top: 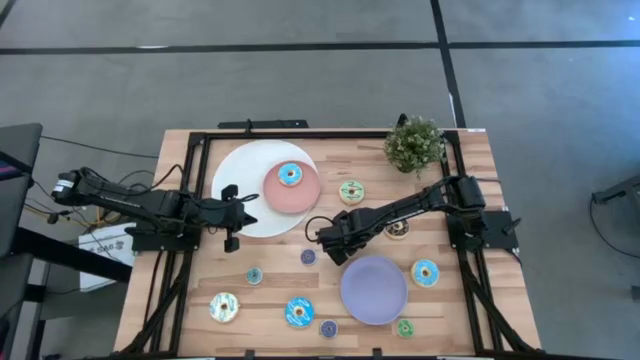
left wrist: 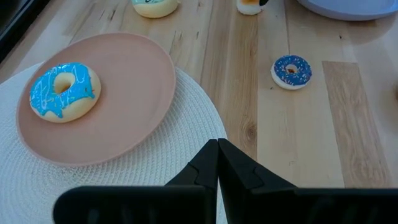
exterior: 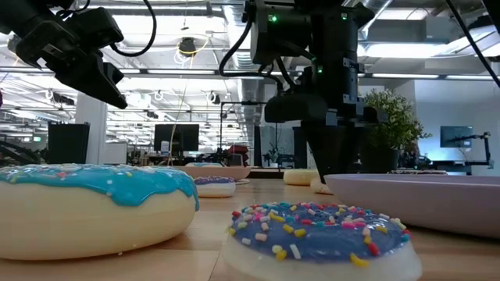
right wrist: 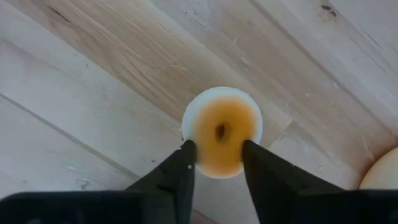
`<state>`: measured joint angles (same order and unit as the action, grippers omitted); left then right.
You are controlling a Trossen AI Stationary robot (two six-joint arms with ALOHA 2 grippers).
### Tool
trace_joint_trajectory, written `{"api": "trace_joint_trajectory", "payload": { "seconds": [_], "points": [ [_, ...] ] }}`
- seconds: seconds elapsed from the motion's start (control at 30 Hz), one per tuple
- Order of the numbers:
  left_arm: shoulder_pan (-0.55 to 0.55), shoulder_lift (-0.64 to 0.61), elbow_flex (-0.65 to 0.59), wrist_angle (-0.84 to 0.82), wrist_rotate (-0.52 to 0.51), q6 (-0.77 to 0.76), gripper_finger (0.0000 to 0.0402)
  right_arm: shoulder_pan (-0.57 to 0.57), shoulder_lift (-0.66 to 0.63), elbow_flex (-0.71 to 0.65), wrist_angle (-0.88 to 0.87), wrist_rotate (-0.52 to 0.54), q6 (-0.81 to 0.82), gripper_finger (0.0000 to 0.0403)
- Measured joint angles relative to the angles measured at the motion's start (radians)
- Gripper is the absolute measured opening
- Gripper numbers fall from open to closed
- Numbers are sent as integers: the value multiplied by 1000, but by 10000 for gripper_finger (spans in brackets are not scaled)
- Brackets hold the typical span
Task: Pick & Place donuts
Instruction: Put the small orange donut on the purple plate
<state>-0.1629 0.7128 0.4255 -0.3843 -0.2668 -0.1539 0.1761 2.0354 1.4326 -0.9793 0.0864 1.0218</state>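
My right gripper (top: 331,241) points down at mid-table, left of the brown donut (top: 397,230), and is closing on a small orange-iced donut (right wrist: 221,130). In the high view the gripper hides that donut. My left gripper (left wrist: 217,149) is shut and empty. It hangs raised over the left edge of the white woven plate (top: 240,170). A blue-iced donut (top: 290,175) lies flat on the pink plate (top: 305,195). Other donuts lie flat on the wood: cream-green (top: 351,191), teal (top: 425,272), small purple (top: 308,256), blue (top: 299,312). My right gripper is closing on the small orange donut with its two fingers (right wrist: 186,158), which come from above, pointing down. The fingertips sit at two opposite sides of its pale rim (right wrist: 189,127). The donut lies level on the wood.
The lavender plate (top: 373,290) sits just near-right of my right gripper. A potted plant (top: 414,143) stands at the far right corner. More donuts lie along the near edge (top: 224,307), (top: 404,327). A black frame rims the table (top: 200,200).
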Motion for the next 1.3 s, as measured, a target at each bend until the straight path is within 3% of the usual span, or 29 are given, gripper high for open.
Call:
{"api": "trace_joint_trajectory", "payload": {
  "seconds": [0.6, 1.03, 1.3],
  "points": [
    [0, 0, 0, 0, 0, 0, 0, 1, -1, 1, 31, 0, -8, 7],
    [0, 0, 0, -9, -1, 0, 0, 45, -99, 0, 24, 48, 3, 1],
    [0, 0, 0, -10, -1, 0, 0, 172, -205, 1, 19, 52, 115, 0]
  ]
}}
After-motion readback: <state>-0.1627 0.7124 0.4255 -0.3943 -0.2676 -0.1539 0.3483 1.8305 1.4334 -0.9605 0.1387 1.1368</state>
